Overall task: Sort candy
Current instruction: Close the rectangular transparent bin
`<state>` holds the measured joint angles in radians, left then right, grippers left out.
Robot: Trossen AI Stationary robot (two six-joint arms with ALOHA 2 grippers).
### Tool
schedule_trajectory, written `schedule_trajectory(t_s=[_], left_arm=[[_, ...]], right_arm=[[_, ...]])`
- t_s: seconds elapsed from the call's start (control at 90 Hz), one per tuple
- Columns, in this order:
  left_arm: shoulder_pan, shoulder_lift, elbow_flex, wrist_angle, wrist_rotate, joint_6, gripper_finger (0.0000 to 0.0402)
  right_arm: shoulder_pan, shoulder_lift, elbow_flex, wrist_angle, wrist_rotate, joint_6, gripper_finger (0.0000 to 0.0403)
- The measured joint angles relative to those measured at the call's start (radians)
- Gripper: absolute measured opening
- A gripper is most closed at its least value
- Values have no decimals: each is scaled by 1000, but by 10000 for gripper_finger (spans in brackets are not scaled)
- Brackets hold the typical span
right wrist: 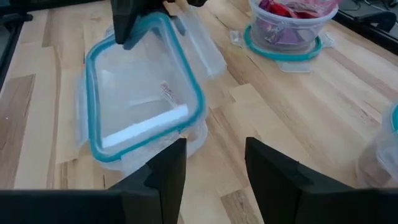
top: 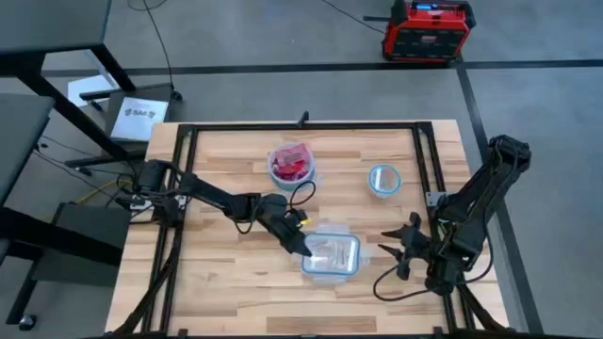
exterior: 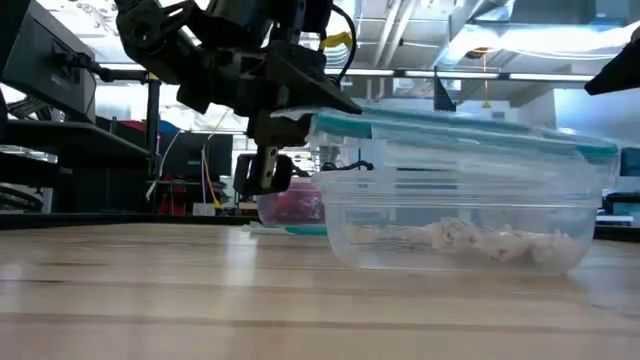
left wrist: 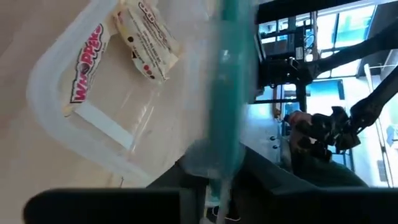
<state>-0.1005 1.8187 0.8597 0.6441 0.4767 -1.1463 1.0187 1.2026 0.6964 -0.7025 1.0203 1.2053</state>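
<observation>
- High view puts the candy in two places: whitish wrapped pieces on the floor of the clear rectangular tub near the table's front middle, and red and purple ones heaped in a round bowl farther back.
- Left gripper sits at the tub's left edge, pinching the teal-rimmed lid; the low view shows that lid lifted off the tub and tilted.
- My judgement: the step in hand is taking the lid off or setting it on. To do it well, keep the lid level, bring all four edges over the rim together, and avoid dragging the light tub sideways.
- Right gripper waits well to the tub's right, fingers spread and empty.
- A second, smaller bowl stands apart at right rear.
- Readable writing: one wrapper in the left wrist view says "WHOPPERS" in red; the wrapper beside it has print too small to read.
</observation>
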Motion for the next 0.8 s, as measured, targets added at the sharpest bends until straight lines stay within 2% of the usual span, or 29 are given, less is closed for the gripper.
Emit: schedule_trajectory(t_s=[0.267,0.589,0.7,0.8], left_arm=[[-1,0,0,-4,0,31,106],[-5,0,0,3,0,70,114],[-6,0,0,2,-1,96,114],[-6,0,0,1,-6,110,114]], right_arm=[[0,0,0,0,0,2,148],[-25,8,0,29,0,-9,148],[-63,39,0,162,-18,-130,148],[-137,87,0,363,-110,-344,148]])
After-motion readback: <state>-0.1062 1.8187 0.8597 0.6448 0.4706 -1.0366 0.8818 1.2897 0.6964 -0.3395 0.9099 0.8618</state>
